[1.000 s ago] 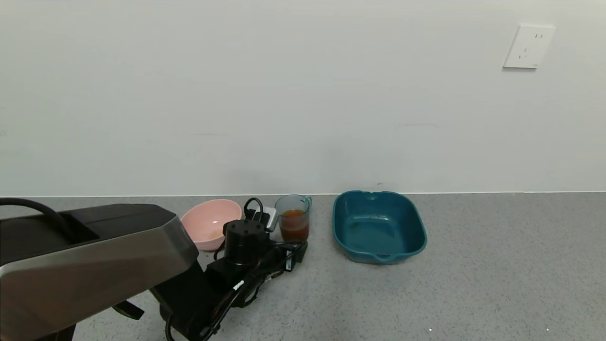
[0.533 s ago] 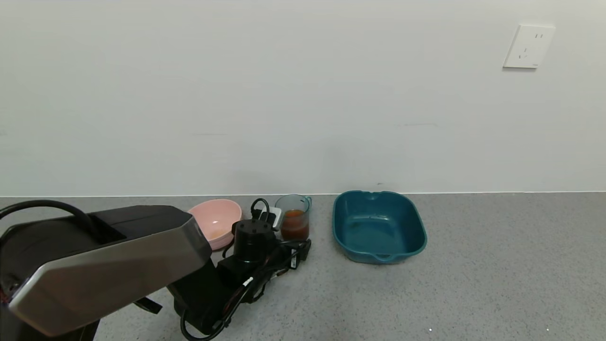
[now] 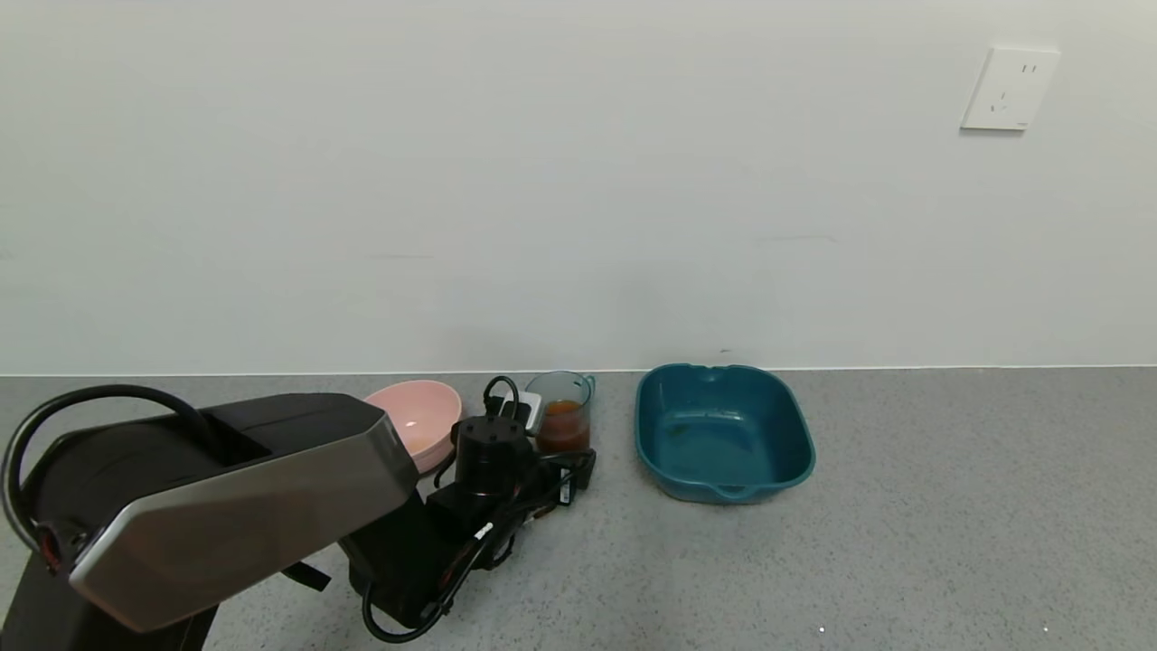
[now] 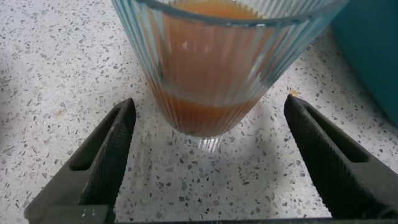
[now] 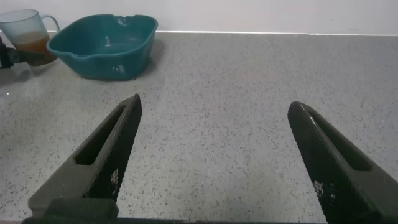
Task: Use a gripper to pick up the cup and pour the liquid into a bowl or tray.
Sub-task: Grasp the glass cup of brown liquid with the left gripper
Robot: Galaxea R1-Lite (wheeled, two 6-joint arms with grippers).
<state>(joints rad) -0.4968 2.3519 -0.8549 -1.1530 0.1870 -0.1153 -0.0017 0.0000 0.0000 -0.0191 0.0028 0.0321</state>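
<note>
The ribbed pale blue-green cup [image 3: 562, 398] stands on the grey counter, holding reddish-brown liquid [image 3: 562, 432]. My left gripper [image 3: 551, 449] is low on the counter right at the cup, open. In the left wrist view the cup [image 4: 217, 68] fills the space just ahead of the gripper [image 4: 210, 102], with one spread finger [image 4: 112, 146] on each side of its base, not touching. The dark teal dish [image 3: 723, 434] sits just right of the cup and looks empty. My right gripper [image 5: 216, 102] is open and empty over bare counter; it is out of the head view.
A round pink bowl [image 3: 420, 425] sits left of the cup, partly behind my left arm. The wall runs close behind everything, with a white outlet [image 3: 1008, 89]. The right wrist view shows the cup [image 5: 25, 34] and the teal dish [image 5: 102, 46] far off.
My left arm has moved forward and right, bringing the open gripper closer to the cup. The cup, dish and pink bowl have not moved.
</note>
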